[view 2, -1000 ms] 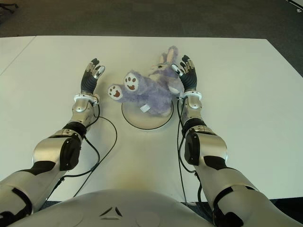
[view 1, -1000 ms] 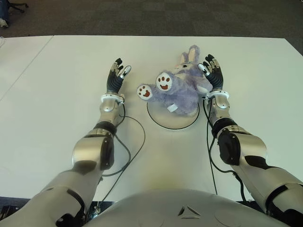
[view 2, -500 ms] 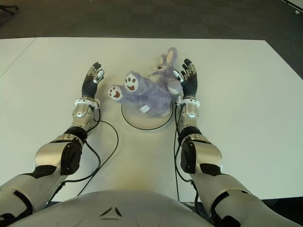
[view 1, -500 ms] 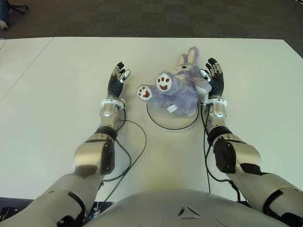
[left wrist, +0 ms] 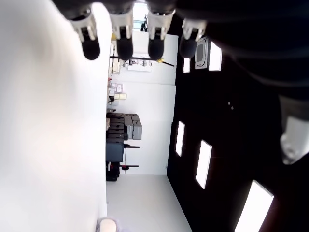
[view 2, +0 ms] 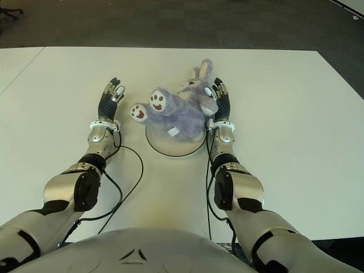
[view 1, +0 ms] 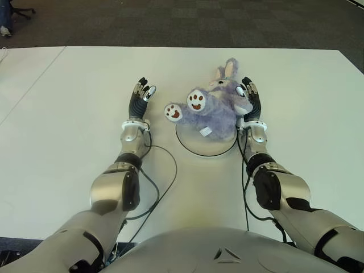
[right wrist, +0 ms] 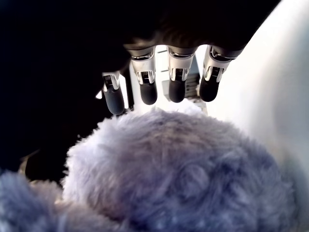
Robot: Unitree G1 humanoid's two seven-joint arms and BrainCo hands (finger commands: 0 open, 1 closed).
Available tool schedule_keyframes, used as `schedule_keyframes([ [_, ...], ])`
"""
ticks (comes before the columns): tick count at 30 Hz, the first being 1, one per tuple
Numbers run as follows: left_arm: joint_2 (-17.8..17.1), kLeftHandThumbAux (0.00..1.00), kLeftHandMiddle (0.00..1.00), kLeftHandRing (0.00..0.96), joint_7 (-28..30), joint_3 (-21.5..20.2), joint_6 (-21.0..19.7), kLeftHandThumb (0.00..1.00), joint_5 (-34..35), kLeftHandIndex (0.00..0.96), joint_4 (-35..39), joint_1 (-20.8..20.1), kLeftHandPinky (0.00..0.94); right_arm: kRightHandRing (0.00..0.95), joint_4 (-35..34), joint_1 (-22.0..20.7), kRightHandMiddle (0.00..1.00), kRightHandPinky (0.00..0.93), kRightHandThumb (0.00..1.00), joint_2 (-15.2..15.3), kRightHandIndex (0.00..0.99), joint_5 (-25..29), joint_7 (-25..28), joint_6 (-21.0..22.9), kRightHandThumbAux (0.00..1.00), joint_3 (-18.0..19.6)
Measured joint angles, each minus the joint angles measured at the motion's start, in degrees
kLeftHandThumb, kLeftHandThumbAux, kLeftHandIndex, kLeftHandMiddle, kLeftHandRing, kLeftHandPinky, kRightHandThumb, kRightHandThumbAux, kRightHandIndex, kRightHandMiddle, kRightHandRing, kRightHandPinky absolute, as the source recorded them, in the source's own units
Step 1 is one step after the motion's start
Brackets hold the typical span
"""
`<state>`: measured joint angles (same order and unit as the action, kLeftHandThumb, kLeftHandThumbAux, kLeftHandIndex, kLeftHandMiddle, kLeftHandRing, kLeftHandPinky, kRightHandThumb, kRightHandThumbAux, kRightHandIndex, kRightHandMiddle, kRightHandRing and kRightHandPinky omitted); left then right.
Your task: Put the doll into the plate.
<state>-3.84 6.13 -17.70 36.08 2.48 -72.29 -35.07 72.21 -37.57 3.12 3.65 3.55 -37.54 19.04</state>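
Observation:
A fluffy purple rabbit doll point(view 1: 219, 108) lies on its back across the round white plate point(view 1: 207, 145), paws up, its head and ears past the plate's far rim. My right hand point(view 1: 249, 102) stands beside the doll's head with fingers straight and spread; in the right wrist view the doll's fur point(right wrist: 174, 169) fills the space in front of the palm, fingertips point(right wrist: 145, 94) extended above it. My left hand point(view 1: 139, 99) hovers open above the table left of the doll's feet, a gap between them, holding nothing.
The white table point(view 1: 68, 142) stretches wide on both sides, with a seam at the far left. Black cables point(view 1: 159, 182) trail from both wrists toward my body. Dark carpet lies beyond the table's far edge.
My right hand has shifted left, closing in against the doll's head. The left hand has drifted slightly nearer. The doll stays on the plate.

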Motion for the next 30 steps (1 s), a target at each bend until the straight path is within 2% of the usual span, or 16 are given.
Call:
schedule_keyframes([
  [12,0.0,0.673,0.085,0.078,-4.5,0.4,-5.2,0.0,-0.1,0.044,0.2,-0.9,0.095,0.02,-0.1,0.0,0.052,0.017,0.0,-0.3,0.06,1.3,-1.1,1.1,0.566,1.4],
  [16,-0.2,0.71,0.082,0.083,-4.6,0.6,-6.0,0.0,-0.2,0.045,0.2,-1.1,0.111,0.034,-0.3,-0.1,0.068,0.022,0.0,-0.7,0.078,2.2,-1.3,1.3,0.584,2.7],
  [30,-0.4,0.736,0.077,0.083,-5.5,0.8,-7.3,0.0,-0.4,0.034,0.2,-1.4,0.121,0.053,-0.5,-0.8,0.092,0.03,0.0,-1.5,0.11,5.1,-0.8,3.5,0.605,6.3],
])
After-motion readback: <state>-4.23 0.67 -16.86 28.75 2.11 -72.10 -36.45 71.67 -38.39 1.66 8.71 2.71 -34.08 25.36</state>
